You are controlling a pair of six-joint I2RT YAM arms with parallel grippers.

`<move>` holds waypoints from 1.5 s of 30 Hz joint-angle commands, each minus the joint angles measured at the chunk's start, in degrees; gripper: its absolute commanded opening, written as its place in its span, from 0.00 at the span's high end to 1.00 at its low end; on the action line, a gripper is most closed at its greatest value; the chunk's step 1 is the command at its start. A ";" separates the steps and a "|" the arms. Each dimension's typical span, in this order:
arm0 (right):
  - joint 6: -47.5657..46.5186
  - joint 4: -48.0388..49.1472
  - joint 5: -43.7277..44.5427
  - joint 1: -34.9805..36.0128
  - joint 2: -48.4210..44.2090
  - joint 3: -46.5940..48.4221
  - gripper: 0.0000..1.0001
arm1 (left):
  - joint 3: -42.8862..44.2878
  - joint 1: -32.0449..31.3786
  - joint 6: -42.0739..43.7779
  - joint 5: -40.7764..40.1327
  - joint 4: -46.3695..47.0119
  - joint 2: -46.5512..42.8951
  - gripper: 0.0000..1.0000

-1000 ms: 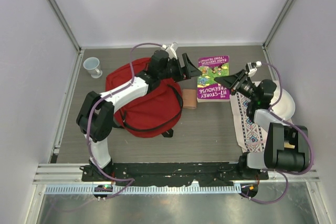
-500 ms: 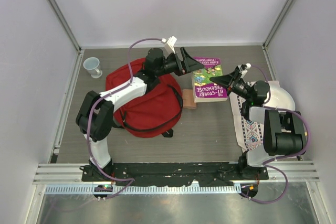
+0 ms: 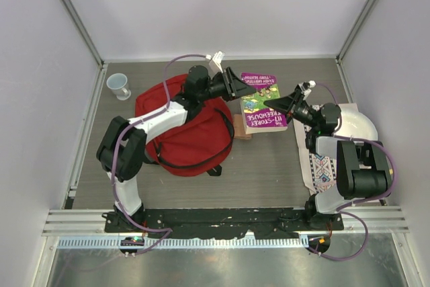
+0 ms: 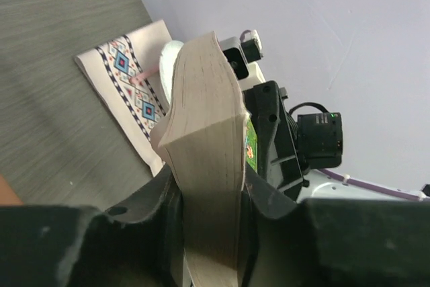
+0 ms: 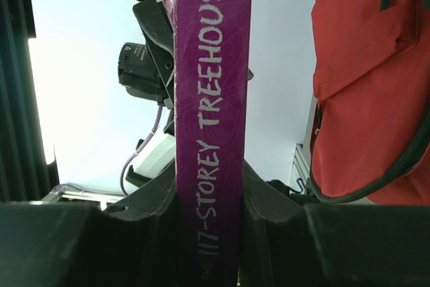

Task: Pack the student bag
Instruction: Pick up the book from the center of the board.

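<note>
The student bag (image 3: 185, 132), a big red backpack, lies on the table left of centre, and its red fabric (image 5: 369, 85) fills the right of the right wrist view. A purple paperback book (image 3: 262, 99) is held off the table between both grippers. My left gripper (image 3: 245, 89) is shut on its page edge (image 4: 205, 132), with both jaws pressed against the paper block. From the other side my right gripper (image 3: 274, 104) is shut on the purple spine (image 5: 211, 99), which reads "117-Storey Treehouse". The book hangs just right of the bag's upper right edge.
A white cup (image 3: 119, 86) stands at the far left. A patterned cloth (image 3: 321, 166) with a white bowl (image 3: 359, 126) lies on the right. A small brown block (image 3: 242, 127) sits beside the bag, under the book.
My left gripper has shut on the book's page edge. The right gripper has carried the book leftwards, towards the bag.
</note>
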 commanded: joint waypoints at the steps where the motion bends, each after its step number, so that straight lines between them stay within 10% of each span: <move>1: 1.00 23.42 -0.20 0.51 0.53 1.71 0.80 | -0.88 0.57 2.45 -2.52 -0.38 -5.11 0.82; 3: 1.00 23.42 0.06 0.51 0.97 1.62 0.69 | -1.67 0.92 3.95 -4.10 -1.80 -5.99 0.99; 12: -8.91 11.67 1.47 0.51 -1.30 1.18 0.42 | -2.81 1.28 7.64 -7.62 -7.25 -10.04 1.00; 15: -25.36 -9.20 2.78 0.77 -7.88 3.46 0.39 | -2.90 1.28 8.69 -8.32 -8.92 -11.09 1.00; 19: -63.11 -68.98 19.10 4.27 -18.79 15.13 0.27 | -2.46 1.28 9.92 -9.37 -10.42 -12.06 1.00; 20: -65.42 -71.65 21.31 4.89 -19.67 17.94 0.26 | -2.46 1.28 10.19 -9.47 -10.77 -12.24 1.00; 34: -59.56 -69.31 30.11 4.90 -27.75 11.56 0.13 | -5.53 1.36 15.64 -25.62 -19.65 -21.37 1.00; 45: -46.40 -58.35 35.27 13.92 -32.07 2.60 0.13 | -18.18 1.89 4.50 -42.60 -12.62 -35.44 1.00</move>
